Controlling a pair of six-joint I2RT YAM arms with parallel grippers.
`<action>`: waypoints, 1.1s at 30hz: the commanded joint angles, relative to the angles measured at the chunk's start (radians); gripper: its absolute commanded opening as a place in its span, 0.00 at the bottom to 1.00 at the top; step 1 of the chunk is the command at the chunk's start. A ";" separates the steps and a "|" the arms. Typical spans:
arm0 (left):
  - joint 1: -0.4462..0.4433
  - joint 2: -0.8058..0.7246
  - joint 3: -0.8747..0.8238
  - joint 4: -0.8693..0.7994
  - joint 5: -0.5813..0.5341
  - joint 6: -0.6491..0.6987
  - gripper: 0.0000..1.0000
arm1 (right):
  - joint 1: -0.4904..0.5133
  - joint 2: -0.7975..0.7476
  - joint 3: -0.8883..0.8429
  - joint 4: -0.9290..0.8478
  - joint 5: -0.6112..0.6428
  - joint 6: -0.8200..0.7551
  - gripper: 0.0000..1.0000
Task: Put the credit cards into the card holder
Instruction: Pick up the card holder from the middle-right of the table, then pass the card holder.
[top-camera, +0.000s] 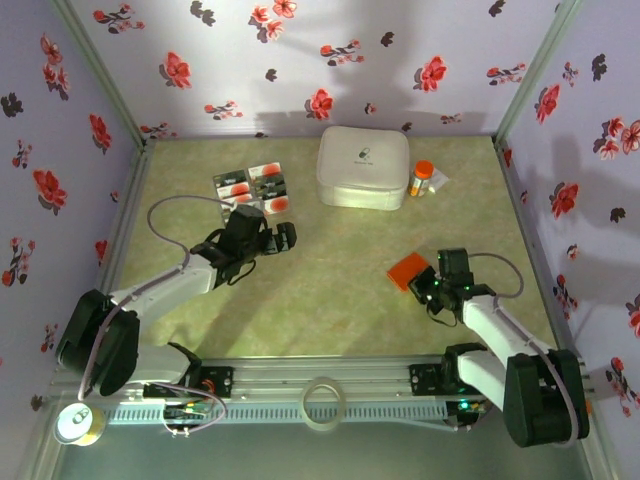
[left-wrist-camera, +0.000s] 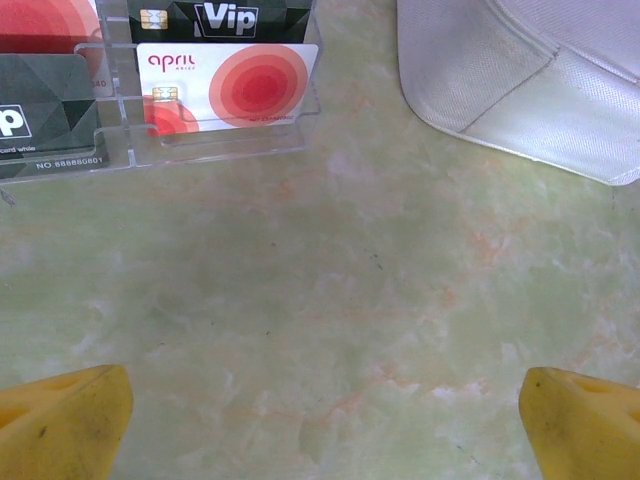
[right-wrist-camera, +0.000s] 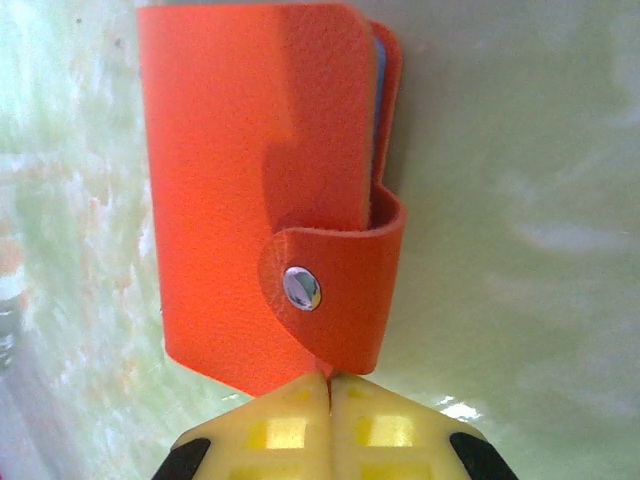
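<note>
A pale green marbled table (top-camera: 330, 300) sits inside lilac walls (top-camera: 300, 60) printed with red and dark flowers. From above, the credit cards (top-camera: 252, 187) are racked at the back left, with a white box (top-camera: 363, 167) and an orange-capped pill bottle (top-camera: 423, 178) to their right. The card holder (top-camera: 410, 270) lies at the right, well apart from the cards. The left gripper (top-camera: 283, 240) hovers just in front of the cards and the right gripper (top-camera: 432, 283) sits against the holder's near corner, so each arm looks assigned to its own half of the job. A roll of tape (top-camera: 323, 402) rests on the near rail

In the left wrist view, the left gripper (left-wrist-camera: 325, 430) is spread wide, its yellow fingertips (left-wrist-camera: 65, 425) at the bottom corners with only bare table between them. Ahead, the credit cards (left-wrist-camera: 228, 85) stand tilted in a clear stand (left-wrist-camera: 215, 150), which leaves their top edges free for a pinch. A corner of the white box (left-wrist-camera: 520, 80) shows at upper right

In the right wrist view, the card holder (right-wrist-camera: 260, 190) is folded and its strap (right-wrist-camera: 340, 290) is fastened by a metal snap (right-wrist-camera: 301, 288). The right gripper (right-wrist-camera: 330, 415) has its pads pressed together, and they seem to nip the holder's near edge just under the strap, probably to steady or lift it. By my reading the holder must be unsnapped before any card can go in
</note>
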 joint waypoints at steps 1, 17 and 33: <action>-0.007 -0.014 0.015 0.007 -0.024 -0.019 1.00 | -0.006 -0.021 0.027 0.003 -0.073 -0.057 0.00; 0.177 -0.054 0.105 0.009 0.396 -0.142 1.00 | 0.279 0.222 0.344 0.280 -0.332 -0.062 0.00; 0.248 0.055 0.019 0.394 0.740 -0.364 0.94 | 0.501 0.417 0.525 0.515 -0.376 0.054 0.00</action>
